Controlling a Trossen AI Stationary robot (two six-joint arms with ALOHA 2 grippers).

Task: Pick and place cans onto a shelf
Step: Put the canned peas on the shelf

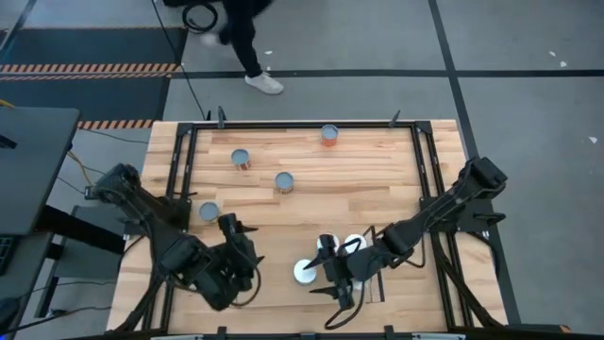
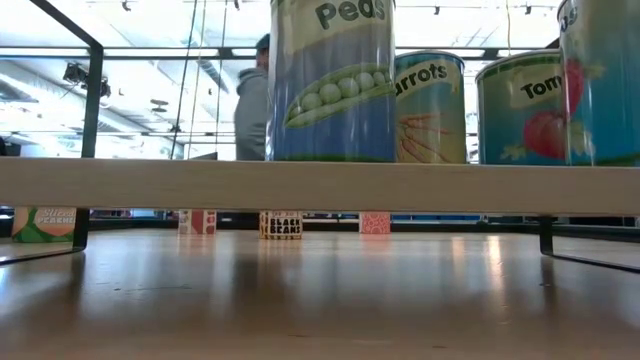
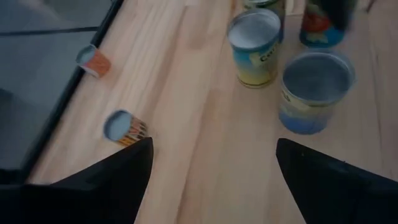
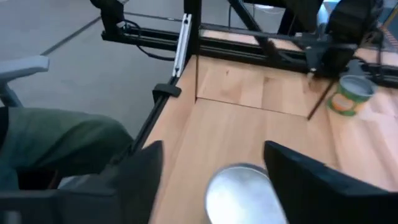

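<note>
Four cans loose on wood table | person beyond | both end effectors wide, empty

A grey concrete floor surrounds the light wood table, crossed by dark seam lines. An orange-and-black hazard stripe edges a dark mat on the left. A person in dark trousers and white shoes walks past the far side. In the low view, ceiling light strips glow overhead.
</note>
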